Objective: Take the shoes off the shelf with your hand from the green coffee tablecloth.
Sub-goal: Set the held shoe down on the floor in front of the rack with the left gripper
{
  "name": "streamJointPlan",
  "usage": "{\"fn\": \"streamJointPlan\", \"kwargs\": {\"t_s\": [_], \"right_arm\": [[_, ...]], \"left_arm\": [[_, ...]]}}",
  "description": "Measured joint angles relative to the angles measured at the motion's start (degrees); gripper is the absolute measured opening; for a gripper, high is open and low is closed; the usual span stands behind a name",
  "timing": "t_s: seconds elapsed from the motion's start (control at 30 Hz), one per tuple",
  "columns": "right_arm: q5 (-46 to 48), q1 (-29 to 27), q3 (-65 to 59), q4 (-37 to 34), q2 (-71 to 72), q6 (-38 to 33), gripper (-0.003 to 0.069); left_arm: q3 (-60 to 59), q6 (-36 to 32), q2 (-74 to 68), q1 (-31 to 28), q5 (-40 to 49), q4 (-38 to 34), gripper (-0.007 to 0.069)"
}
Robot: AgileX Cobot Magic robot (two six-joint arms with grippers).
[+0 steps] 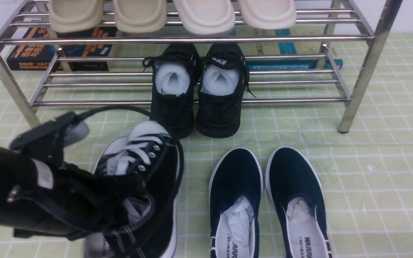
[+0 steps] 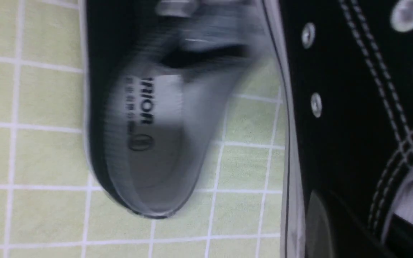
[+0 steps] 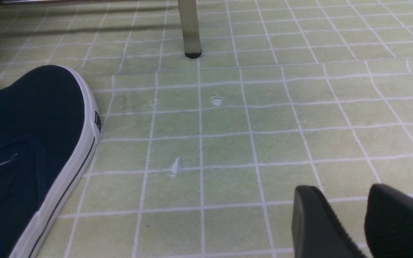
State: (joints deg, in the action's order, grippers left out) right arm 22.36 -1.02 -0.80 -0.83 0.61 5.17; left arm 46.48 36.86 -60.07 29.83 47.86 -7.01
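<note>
My left gripper, the bulky black hand, is shut on the side wall of one black canvas sneaker with white laces and a white toe cap. It holds the sneaker tilted over the green tablecloth, in front of the steel shelf. In the left wrist view the held sneaker fills the right side, with a finger on its wall. The second sneaker, grey insole up, lies blurred on the cloth beside it. My right gripper is open and empty, low over bare cloth.
All-black sneakers stuffed with white paper sit on the shelf's lower tier. Beige slippers are on the upper tier, books behind. Navy slip-ons stand on the cloth to the right. A shelf leg stands ahead of my right gripper.
</note>
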Motion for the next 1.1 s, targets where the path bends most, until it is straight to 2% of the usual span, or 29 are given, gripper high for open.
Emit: {"fn": "streamJointPlan", "kwargs": {"t_s": [0.13,0.4,0.77,1.1], "right_arm": [[0.0,0.0,0.0,0.0,0.0,0.0,0.0239],[0.0,0.0,0.0,0.0,0.0,0.0,0.0239],[0.0,0.0,0.0,0.0,0.0,0.0,0.0239],[0.0,0.0,0.0,0.0,0.0,0.0,0.0239]], "left_arm": [[3.1,3.2,1.5,0.0,2.0,2.4,0.0008],[3.4,3.6,-2.3,0.2,3.4,2.2,0.001],[3.4,3.7,-14.2,0.3,-1.8,3.2,0.0011],[4.1,3.9,-12.5,0.3,-1.3,3.4,0.0011]]}}
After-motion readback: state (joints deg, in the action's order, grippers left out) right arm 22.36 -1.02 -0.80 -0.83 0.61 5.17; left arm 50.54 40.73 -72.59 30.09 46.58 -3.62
